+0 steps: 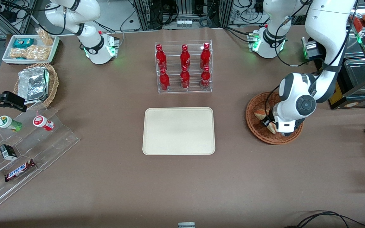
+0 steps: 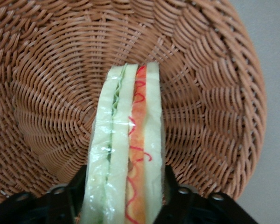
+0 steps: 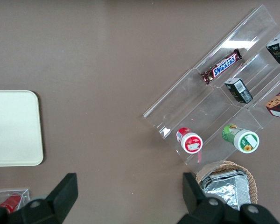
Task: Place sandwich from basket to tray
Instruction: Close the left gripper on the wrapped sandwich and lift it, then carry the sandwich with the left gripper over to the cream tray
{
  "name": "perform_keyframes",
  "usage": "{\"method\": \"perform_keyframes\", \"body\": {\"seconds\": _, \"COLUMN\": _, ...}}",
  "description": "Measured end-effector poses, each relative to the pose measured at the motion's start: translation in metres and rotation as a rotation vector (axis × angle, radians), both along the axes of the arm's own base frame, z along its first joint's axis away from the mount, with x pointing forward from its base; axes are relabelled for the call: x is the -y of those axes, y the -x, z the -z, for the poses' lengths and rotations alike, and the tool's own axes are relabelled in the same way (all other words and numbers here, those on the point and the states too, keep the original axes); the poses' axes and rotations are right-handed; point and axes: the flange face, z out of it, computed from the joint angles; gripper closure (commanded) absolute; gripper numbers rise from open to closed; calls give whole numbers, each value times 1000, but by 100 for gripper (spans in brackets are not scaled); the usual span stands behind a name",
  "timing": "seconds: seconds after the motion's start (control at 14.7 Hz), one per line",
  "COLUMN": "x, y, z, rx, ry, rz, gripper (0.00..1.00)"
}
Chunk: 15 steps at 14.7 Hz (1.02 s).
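Your gripper (image 1: 272,126) is down inside the basket (image 1: 254,126), and from the wrist cam it's pinching the sandwich (image 2: 126,154): one black finger (image 2: 79,184) presses the lettuce-side bread slice, the other sits against the plain outer slice by the orange filling. So the sandwich is standing on edge between the fingers, wrapped in clear film, with the woven floor of the basket (image 2: 214,93) all around it. The wrist view cuts off the end of the sandwich nearest the camera, and you only get the inner edges of the fingers, so how deep the grip goes is hard to call. Whether the wedge is touching the wicker or lifted a bit, I can't tell.

From the front, the white wrist body covers most of the basket's middle. You just get a sliver of sandwich (image 1: 266,121) poking out beside it, and it could even be two pieces, too blocked to say. The near rim of the basket shows fine.

The tray (image 1: 178,130) sits mid-table, well apart from the basket toward the parked arm's end, nothing on it. The bottle rack (image 1: 184,66) stands farther from the front camera than the tray. In the right wrist view only one end of the tray (image 3: 14,128) shows, cut off at the edge.
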Motion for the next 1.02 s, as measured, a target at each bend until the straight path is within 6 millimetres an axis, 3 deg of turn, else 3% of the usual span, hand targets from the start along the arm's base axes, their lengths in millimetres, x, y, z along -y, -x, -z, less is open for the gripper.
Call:
{"method": "perform_keyframes", "body": {"seconds": 0.27, "x": 1, "y": -2, "z": -8, "rx": 5, "ry": -1, "rz": 1, "gripper": 95}}
{"method": "perform_keyframes", "body": {"seconds": 0.41, "x": 5, "y": -7, "z": -29, "rx": 18, "ry": -1, "rz": 16, "gripper": 95}}
{"method": "perform_keyframes", "body": {"seconds": 0.55, "x": 20, "y": -15, "z": -66, "rx": 42, "ry": 4, "rz": 66, "gripper": 93}}
{"method": "perform_keyframes", "body": {"seconds": 0.68, "x": 62, "y": -22, "z": -103, "rx": 76, "ry": 16, "rz": 149, "gripper": 91}}
{"method": "perform_keyframes", "body": {"seconds": 0.82, "x": 121, "y": -20, "z": -121, "rx": 97, "ry": 32, "rz": 247, "gripper": 91}}
{"method": "perform_keyframes", "body": {"seconds": 1.02, "x": 215, "y": -1, "z": -104, "rx": 84, "ry": 51, "rz": 388, "gripper": 90}}
